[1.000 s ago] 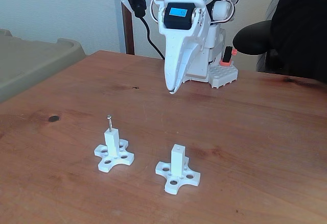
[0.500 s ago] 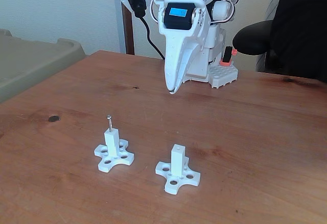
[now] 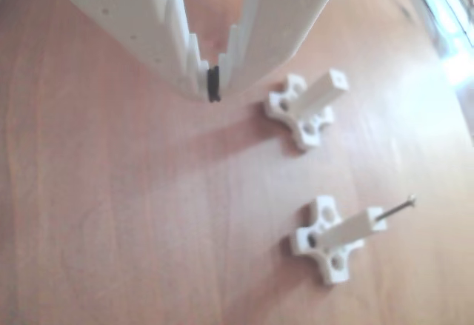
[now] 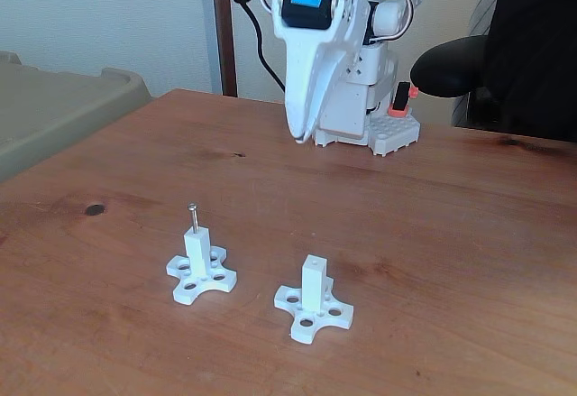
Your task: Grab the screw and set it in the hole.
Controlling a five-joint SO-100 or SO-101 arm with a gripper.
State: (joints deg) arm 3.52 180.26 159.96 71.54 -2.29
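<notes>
The thin silvery screw (image 4: 193, 217) stands upright in the top of the left white post (image 4: 198, 253) on its cross-shaped base. In the other view the same screw (image 3: 396, 207) sticks out of the lower post (image 3: 354, 226). The right post (image 4: 313, 280) shows a tiny empty hole (image 4: 313, 259) in its end face, and that hole (image 3: 338, 80) also shows in the other view. My white gripper (image 4: 300, 138) hangs shut and empty above the table, well behind both posts. Its serrated jaws meet at the tip (image 3: 212, 88).
The arm's base (image 4: 361, 98) stands at the table's far edge with an orange-and-white block (image 4: 397, 125) beside it. An olive bin (image 4: 63, 107) sits off the left edge. A black padded shape (image 4: 505, 44) fills the far right. A dark knot (image 4: 95, 208) marks the wooden table (image 4: 451, 261).
The gripper has risen and drawn back a little to the left in the fixed view. Screw and posts have not moved.
</notes>
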